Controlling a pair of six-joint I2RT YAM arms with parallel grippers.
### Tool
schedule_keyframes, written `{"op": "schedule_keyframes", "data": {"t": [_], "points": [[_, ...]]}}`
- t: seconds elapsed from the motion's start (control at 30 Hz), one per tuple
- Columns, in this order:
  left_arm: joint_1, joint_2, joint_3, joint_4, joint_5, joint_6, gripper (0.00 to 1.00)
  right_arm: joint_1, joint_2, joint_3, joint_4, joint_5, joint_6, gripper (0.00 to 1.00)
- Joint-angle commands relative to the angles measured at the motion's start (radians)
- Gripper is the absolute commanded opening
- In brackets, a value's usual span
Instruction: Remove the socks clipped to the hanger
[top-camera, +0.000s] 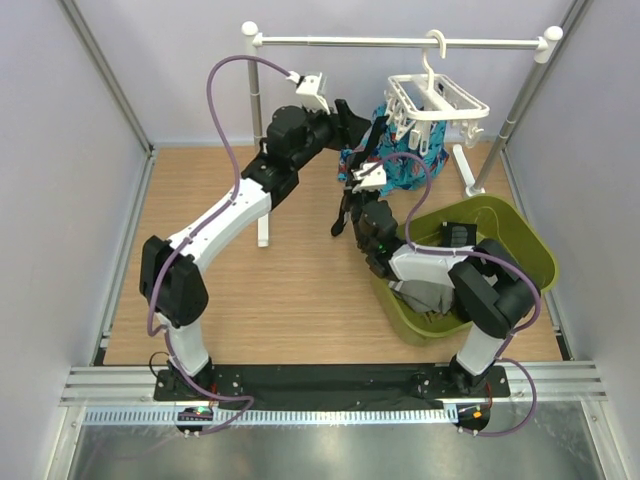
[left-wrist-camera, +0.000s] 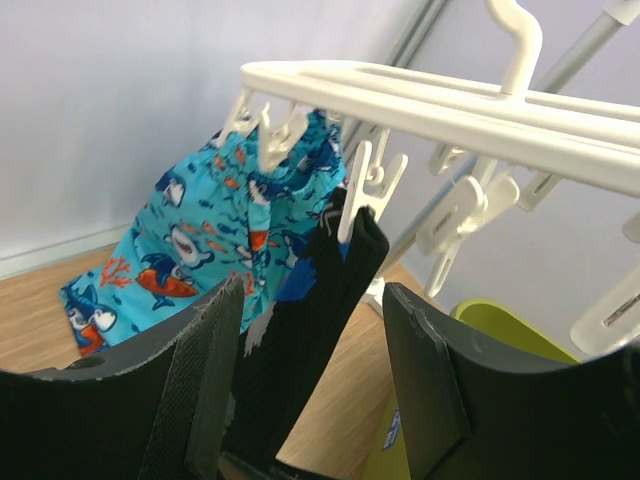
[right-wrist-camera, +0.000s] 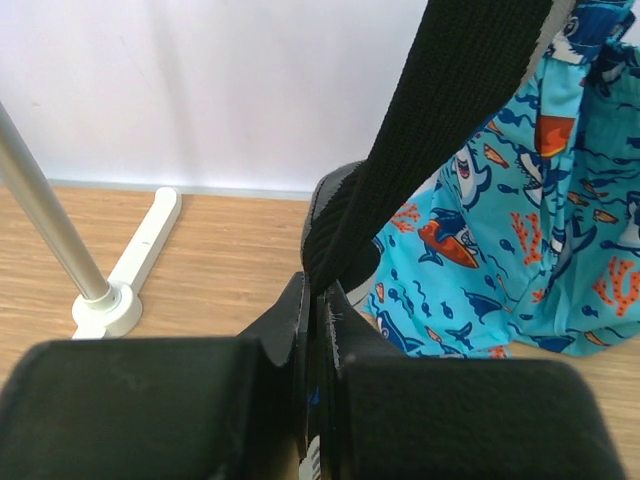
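The white hanger (top-camera: 437, 104) hangs by its hook from the rail, and its frame (left-wrist-camera: 420, 105) crosses the top of the left wrist view. A black sock (left-wrist-camera: 315, 300) hangs from one clip peg (left-wrist-camera: 362, 195). My left gripper (left-wrist-camera: 315, 390) is open short of the sock just below the peg; the sock is still ahead of the fingers, touching neither. Lower down, my right gripper (right-wrist-camera: 325, 300) is shut on the middle of the sock, pulling it taut. In the top view the left gripper (top-camera: 355, 118) is beside the hanger and the right gripper (top-camera: 343, 218) is below it.
A bright blue patterned cloth (top-camera: 405, 170) hangs from the hanger behind the sock. A green basket (top-camera: 520, 235) at the right holds grey and dark socks (top-camera: 425, 295). The white rail stand (top-camera: 400, 42) spans the back; its foot (right-wrist-camera: 130, 270) and pole (right-wrist-camera: 45, 215) stand nearby.
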Motion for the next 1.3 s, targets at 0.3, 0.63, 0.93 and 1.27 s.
{"op": "schedule_keyframes", "data": {"t": [0.3,0.63,0.93,1.27], "points": [[-0.103,0.092,0.196,0.007,-0.132,0.179,0.6,0.007,-0.068,-0.058,0.158,-0.004,-0.009,0.01],[-0.142,0.204,0.36,-0.075,-0.201,0.209,0.56,0.006,-0.083,-0.076,0.188,0.002,-0.008,0.01],[-0.151,0.17,0.282,-0.013,-0.272,0.238,0.5,0.007,-0.097,-0.087,0.183,-0.003,-0.006,0.01],[-0.15,0.238,0.386,-0.043,-0.228,0.255,0.49,0.006,-0.105,-0.098,0.182,-0.009,0.017,0.01]]}}
